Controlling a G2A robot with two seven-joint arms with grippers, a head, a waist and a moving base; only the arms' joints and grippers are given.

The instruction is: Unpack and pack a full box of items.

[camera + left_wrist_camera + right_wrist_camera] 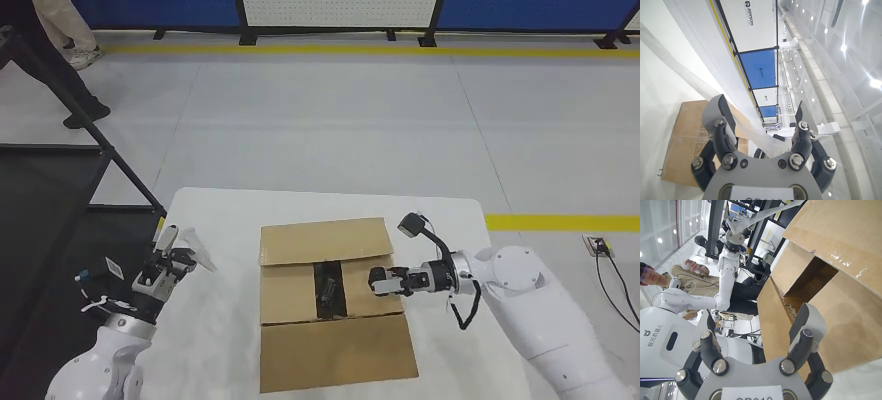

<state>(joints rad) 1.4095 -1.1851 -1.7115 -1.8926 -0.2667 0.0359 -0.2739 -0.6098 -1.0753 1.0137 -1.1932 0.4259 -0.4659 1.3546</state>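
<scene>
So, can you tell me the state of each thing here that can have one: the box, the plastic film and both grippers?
cardboard box: upright on the table, two flaps folded out flat, two folded inward with a dark gap between them.
plastic film: drawn out long, lying against one finger of the left gripper.
left gripper: open.
right gripper: open, empty, beside the box.

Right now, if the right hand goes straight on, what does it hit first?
Likely the cardboard box: the right hand, open, points at the flap edging its dark opening. Depth unclear; it might slip into the gap.
</scene>
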